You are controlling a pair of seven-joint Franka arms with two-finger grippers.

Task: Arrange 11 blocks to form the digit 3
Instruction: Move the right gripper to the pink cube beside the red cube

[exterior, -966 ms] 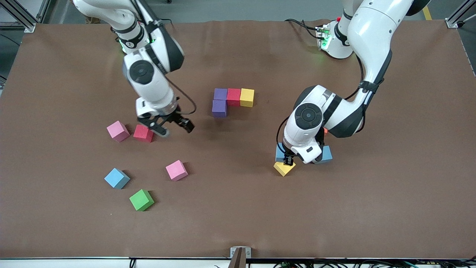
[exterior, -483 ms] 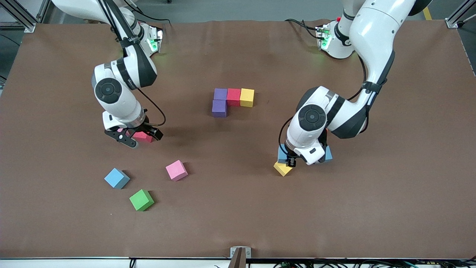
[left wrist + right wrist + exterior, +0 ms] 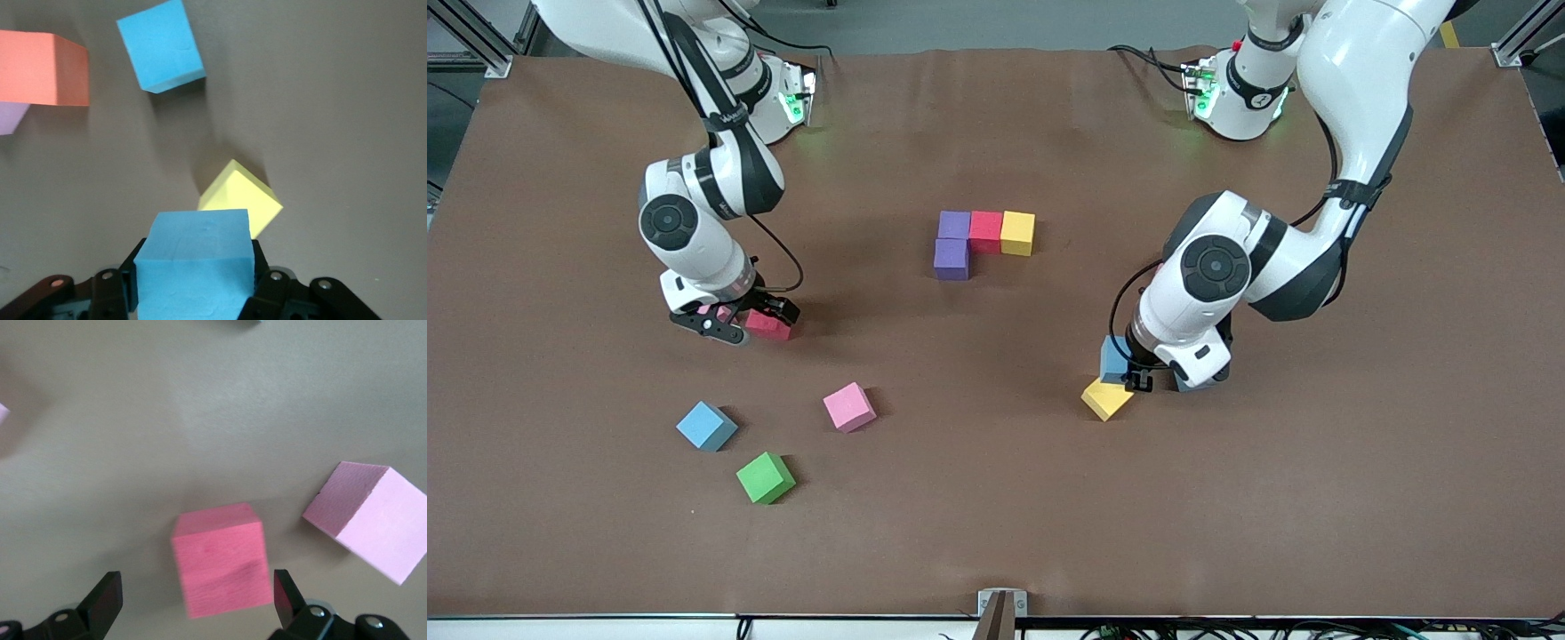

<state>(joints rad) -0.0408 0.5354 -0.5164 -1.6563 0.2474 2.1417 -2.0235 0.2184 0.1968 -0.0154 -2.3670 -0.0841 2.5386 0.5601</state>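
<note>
Nearest the front camera lay a green cube [image 3: 765,477], then a light blue block [image 3: 706,426] and a pink block [image 3: 849,407]. The left gripper [image 3: 1136,380], clamped on a blue block [image 3: 1112,359], hung over a yellow block [image 3: 1105,399]. The right gripper [image 3: 734,321], fingers wide, hovered near a red block [image 3: 769,325]. Farthest, 4 touching blocks [image 3: 983,233] formed an L at mid-table.

front view: high, facing the arms, whole surface [image 3: 996,533]
wrist views: close, looking down
shared: red cube [image 3: 769,326] [image 3: 222,558]
</note>
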